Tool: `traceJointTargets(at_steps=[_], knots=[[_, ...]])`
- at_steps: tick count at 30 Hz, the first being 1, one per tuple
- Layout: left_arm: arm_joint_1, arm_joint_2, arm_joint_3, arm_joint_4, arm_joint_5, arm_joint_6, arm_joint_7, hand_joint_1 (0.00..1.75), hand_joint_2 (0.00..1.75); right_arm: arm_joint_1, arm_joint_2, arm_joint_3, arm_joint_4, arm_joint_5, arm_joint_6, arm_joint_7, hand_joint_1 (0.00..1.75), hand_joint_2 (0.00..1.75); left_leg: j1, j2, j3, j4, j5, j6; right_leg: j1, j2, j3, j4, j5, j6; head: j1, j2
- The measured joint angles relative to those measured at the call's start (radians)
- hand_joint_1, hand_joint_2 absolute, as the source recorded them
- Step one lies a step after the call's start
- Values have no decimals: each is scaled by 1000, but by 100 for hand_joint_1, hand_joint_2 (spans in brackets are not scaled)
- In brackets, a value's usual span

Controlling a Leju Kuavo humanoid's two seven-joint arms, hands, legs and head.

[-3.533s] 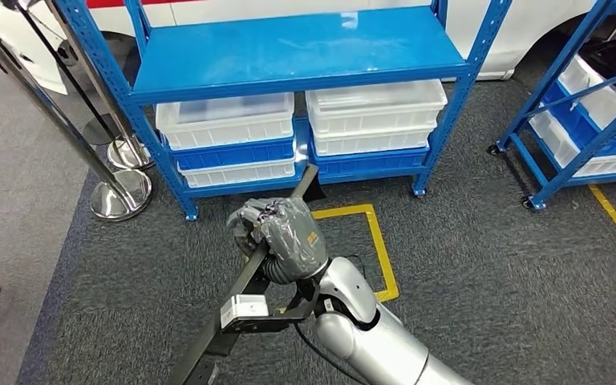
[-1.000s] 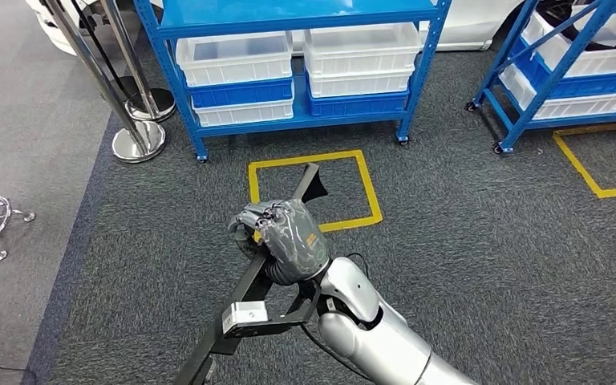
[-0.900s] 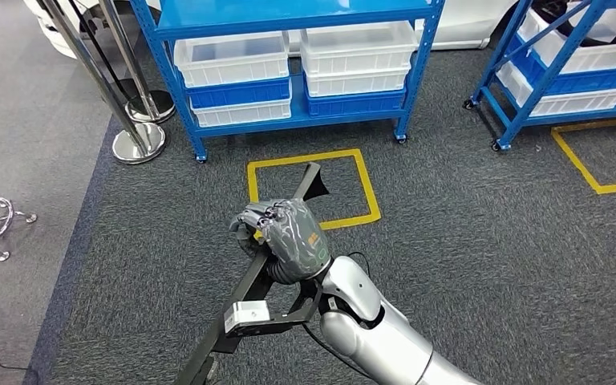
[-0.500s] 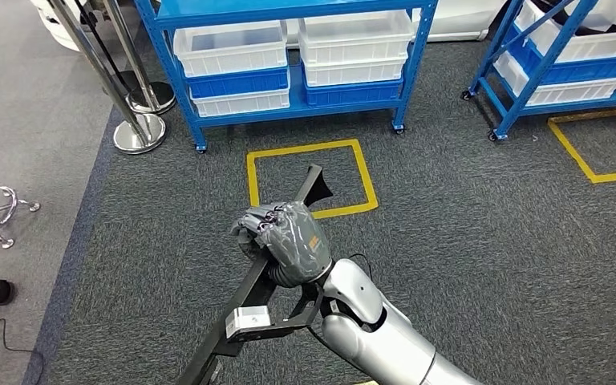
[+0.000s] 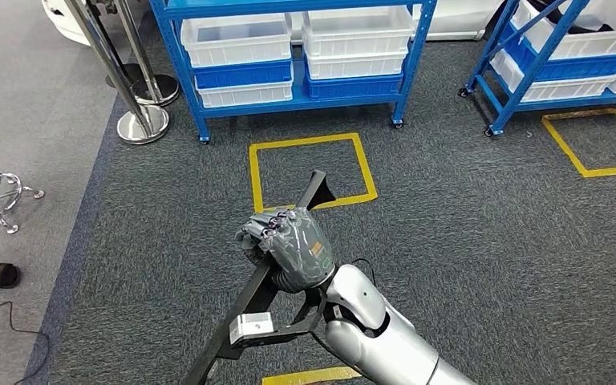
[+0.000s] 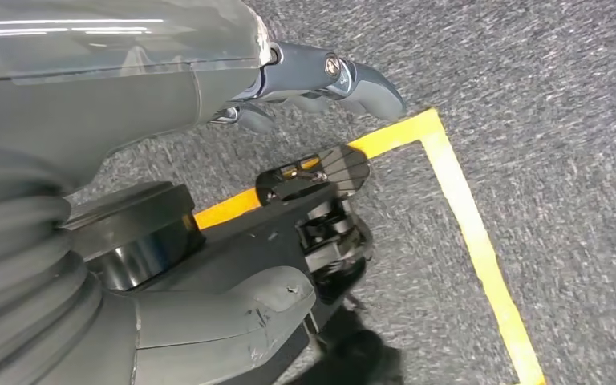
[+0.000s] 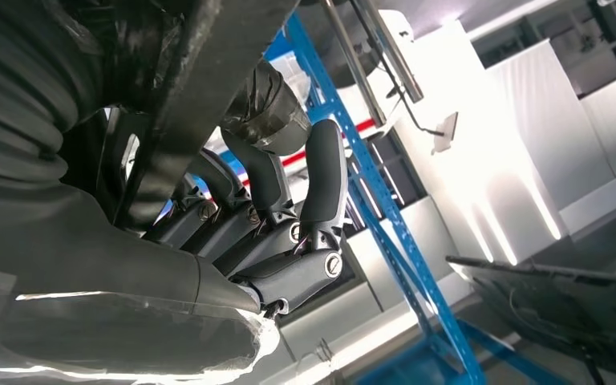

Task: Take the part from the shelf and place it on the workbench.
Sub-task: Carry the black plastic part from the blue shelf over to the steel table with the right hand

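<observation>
Part [image 5: 277, 265], a long black bar with a flared far end, sits in the right hand [image 5: 289, 247], whose fingers are wrapped tightly round its middle; the bar slants from near left up toward the far centre, its tip over the yellow floor square [image 5: 311, 170]; a small white-and-black bracket [image 5: 253, 327] beside its near stretch is the right wrist's camera mount. In the right wrist view the dark fingers [image 7: 277, 192] curl round the bar's underside, so the grip looks firm. The left hand [image 6: 208, 208] hangs over carpet beside a yellow line; it seems to hold nothing, but how far its fingers are spread I cannot tell. Compared with a few seconds ago the whole view has shifted: the blue shelf [image 5: 289, 56] with its white bins [image 5: 237, 36] now lies farther off, the floor square is fully in sight, and a second shelf [image 5: 561, 56] shows at far right; the robot has backed away while the grip on the bar has stayed unchanged. So the pick appears done and the carry is under way; no bench is in sight, so a turn probably comes next.
</observation>
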Motion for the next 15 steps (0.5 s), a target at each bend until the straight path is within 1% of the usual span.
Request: traceJointTargets(at_steps=[1,2,3,4,5,6,8,9,10,11,12,13,14,15], knots=[[-1,1,-1,0,-1,0,0,0,175,1,0,0,-2,4,-3,0,175,175,-2,0,-5,4,4,-5,2,1,8,-19,-7,-5,0,0],[-2,2,-2,0,-2,0,1,0,175,1,-1,0,-5,8,-5,0,175,175,-3,0,-8,6,9,-11,4,2,6,-22,-1,-10,0,0],[-3,2,-3,0,-3,0,1,0,175,2,-2,0,-6,10,-8,0,175,175,-2,-1,-11,6,11,-17,3,1,1,-24,4,-17,0,0],[-4,3,-4,0,-5,0,0,0,175,2,-3,0,-8,12,-9,0,175,175,0,-1,-17,13,4,-23,2,1,-4,-26,11,-25,0,0],[-6,4,-6,0,-7,0,-2,0,175,3,-3,0,-11,16,-9,0,175,175,3,-2,-29,34,-17,-29,2,0,-12,-28,18,-33,0,0],[-9,5,-7,0,-10,0,-5,0,175,2,-3,0,-15,21,-9,-1,175,175,5,-2,-47,75,-52,-35,1,-1,-20,-29,25,-40,0,0],[-18,6,-12,0,-14,-1,-9,0,175,2,-4,0,-22,28,-9,-1,175,175,7,-3,-90,199,-133,-43,3,-1,-39,-29,38,-47,0,0],[-22,7,-14,0,-15,-1,-9,0,175,2,-5,0,-24,30,-9,-1,175,175,7,-3,-104,253,-156,-45,5,-1,-48,-29,45,-48,0,0],[-26,8,-17,0,-18,-1,-9,0,175,3,-7,0,-24,33,-9,-1,175,175,7,-3,-105,280,-162,-44,6,-1,-56,-28,51,-48,0,0],[-29,9,-19,0,-21,0,-8,0,175,4,-10,0,-26,35,-9,-1,175,175,7,-3,-87,271,-149,-42,7,-1,-63,-27,56,-47,0,0],[-32,11,-21,0,-24,0,-7,0,175,5,-12,0,-29,35,-9,-1,175,175,6,-3,-48,223,-124,-38,8,0,-68,-26,61,-46,0,0],[-36,12,-23,0,-27,0,-6,0,175,5,-15,0,-33,33,-9,-1,175,175,5,-5,1,150,-101,-32,8,1,-72,-25,65,-45,0,0],[-39,14,-25,0,-30,0,-4,0,175,6,-17,0,-38,29,-9,-1,175,175,3,-8,49,77,-87,-26,8,2,-75,-25,69,-41,0,0],[-42,16,-27,0,-31,1,-4,0,175,7,-18,0,-43,24,-9,-1,175,175,1,-12,83,21,-79,-21,8,3,-77,-26,73,-36,0,0]])
